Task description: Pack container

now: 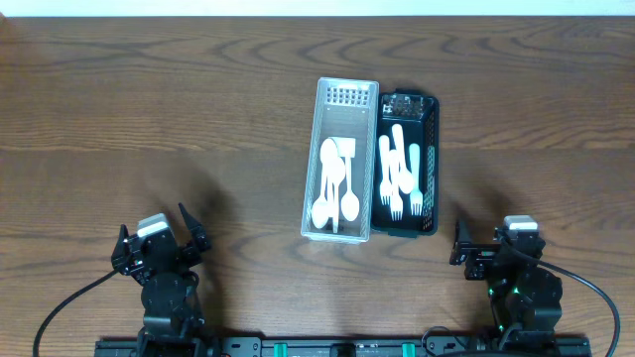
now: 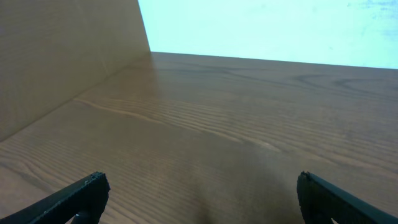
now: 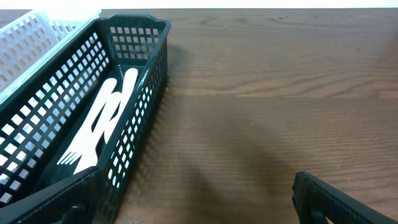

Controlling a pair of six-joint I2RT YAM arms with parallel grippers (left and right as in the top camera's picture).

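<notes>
A white slotted basket at the table's middle holds several white plastic spoons. A black slotted basket stands against its right side and holds several white plastic forks. In the right wrist view the black basket and its forks lie at the left, with the white basket behind. My left gripper is open and empty at the front left; in its wrist view the open jaws frame bare wood. My right gripper is open and empty at the front right, its jaws just right of the black basket.
The wooden table spreads wide on both sides of the baskets. A light wall rises at the left in the left wrist view. Both arm bases sit at the front edge.
</notes>
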